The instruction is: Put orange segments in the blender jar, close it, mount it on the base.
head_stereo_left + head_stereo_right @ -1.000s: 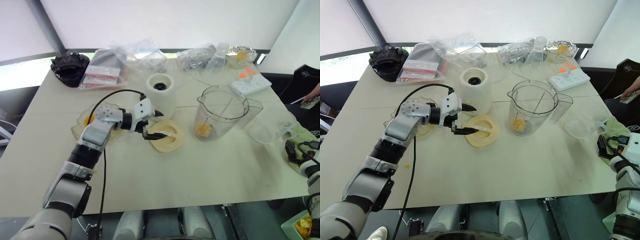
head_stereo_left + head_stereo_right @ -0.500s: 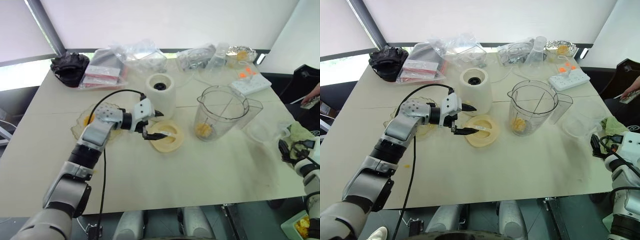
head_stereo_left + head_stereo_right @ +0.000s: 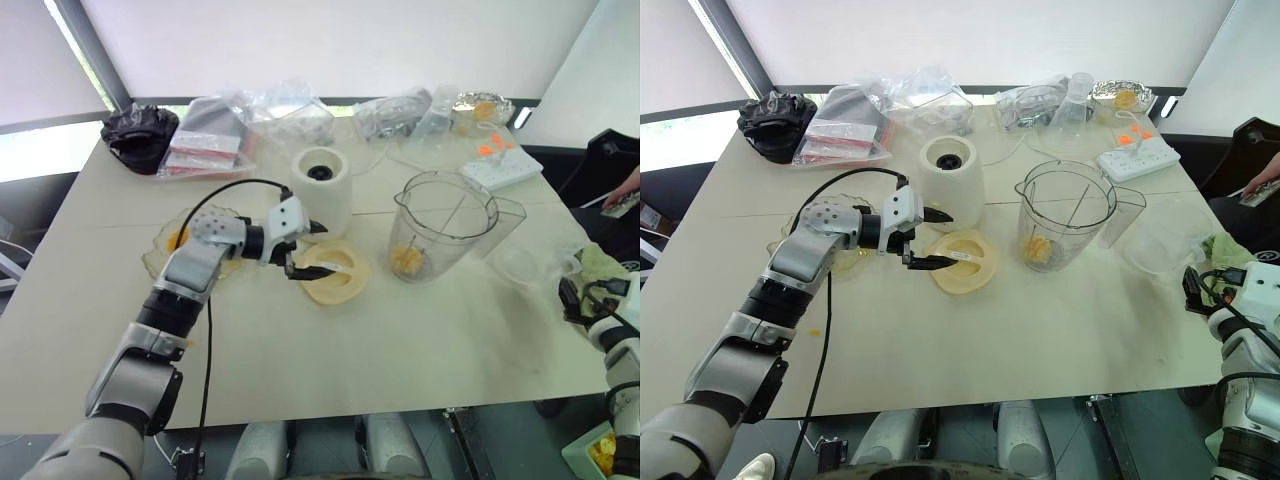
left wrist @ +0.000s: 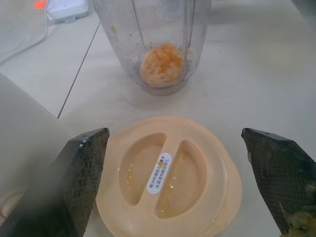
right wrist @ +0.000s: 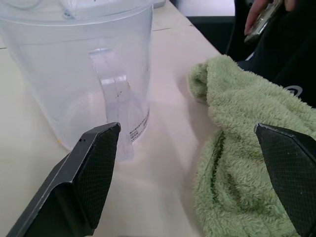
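The blender jar stands upright right of centre with its top uncovered, and orange segments lie at its bottom, also seen through its wall as orange segments. The white base stands left of the jar, bare on top. A cream lid lies flat in front of the base. My left gripper is open at the lid's left edge, one finger on each side of it, holding nothing. At the table's right edge my right gripper is open and empty, pointing between a small clear jug and a green towel.
A shallow clear dish with orange pieces sits under my left forearm. Plastic bags, a black object and a white power strip line the back of the table. A person's hand holds something at the far right.
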`<state>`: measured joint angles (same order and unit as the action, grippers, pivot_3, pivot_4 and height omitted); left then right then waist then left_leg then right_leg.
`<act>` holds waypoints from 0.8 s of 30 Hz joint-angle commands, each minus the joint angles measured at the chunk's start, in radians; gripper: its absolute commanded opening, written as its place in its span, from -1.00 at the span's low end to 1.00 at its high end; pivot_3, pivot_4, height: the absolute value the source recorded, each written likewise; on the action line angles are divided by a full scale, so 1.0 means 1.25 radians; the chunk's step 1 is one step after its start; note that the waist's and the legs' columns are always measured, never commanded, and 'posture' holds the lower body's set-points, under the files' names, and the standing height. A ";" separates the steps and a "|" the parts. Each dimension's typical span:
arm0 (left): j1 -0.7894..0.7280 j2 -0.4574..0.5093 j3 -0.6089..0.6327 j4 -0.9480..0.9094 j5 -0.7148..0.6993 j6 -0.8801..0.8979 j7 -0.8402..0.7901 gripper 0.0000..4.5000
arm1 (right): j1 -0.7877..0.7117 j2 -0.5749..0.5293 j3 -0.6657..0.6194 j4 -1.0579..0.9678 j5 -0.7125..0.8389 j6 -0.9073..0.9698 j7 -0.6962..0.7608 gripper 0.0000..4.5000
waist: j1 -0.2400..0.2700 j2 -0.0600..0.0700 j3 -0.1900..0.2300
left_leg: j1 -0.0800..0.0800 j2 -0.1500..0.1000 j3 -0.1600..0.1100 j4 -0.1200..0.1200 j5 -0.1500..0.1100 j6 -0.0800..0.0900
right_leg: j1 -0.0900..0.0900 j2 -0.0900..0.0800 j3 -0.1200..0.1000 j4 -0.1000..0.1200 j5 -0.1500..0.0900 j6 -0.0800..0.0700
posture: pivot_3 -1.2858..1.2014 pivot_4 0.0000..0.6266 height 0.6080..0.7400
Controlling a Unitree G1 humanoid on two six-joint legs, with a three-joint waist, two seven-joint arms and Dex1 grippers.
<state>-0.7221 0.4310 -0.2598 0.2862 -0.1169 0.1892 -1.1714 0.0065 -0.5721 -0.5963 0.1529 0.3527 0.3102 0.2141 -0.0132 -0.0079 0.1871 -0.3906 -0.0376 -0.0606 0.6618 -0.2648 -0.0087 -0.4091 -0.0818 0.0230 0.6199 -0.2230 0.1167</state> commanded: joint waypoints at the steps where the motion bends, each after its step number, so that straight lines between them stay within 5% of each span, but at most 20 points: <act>1: -0.027 0.000 0.004 -0.011 -0.001 -0.010 -0.001 0.99 | -0.014 -0.015 -0.026 0.007 -0.014 -0.029 -0.017 1.00 | 0.000 0.000 0.000 | 0.000 0.000 0.000 0.000 0.000 0.000 | 0.000 0.000 0.000 0.000 0.000 0.000 | 0.03 -0.52 1.00; 24: -0.027 -0.002 0.001 -0.015 0.001 -0.010 -0.003 0.99 | 0.049 -0.004 -0.020 -0.085 0.006 0.047 0.005 1.00 | 0.000 0.000 0.000 | 0.000 0.000 0.000 0.000 0.000 0.000 | 0.000 0.000 0.000 0.000 0.000 0.000 | 0.03 -0.52 1.00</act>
<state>-0.7236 0.4298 -0.2601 0.2867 -0.1159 0.1889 -1.1748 0.0779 -0.5767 -0.6023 0.0861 0.3481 0.3668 0.2280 -0.0128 -0.0077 0.1872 -0.3907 -0.0375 -0.0609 0.6616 -0.2651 -0.0082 -0.4091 -0.0819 0.0232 0.6192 -0.2230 0.1167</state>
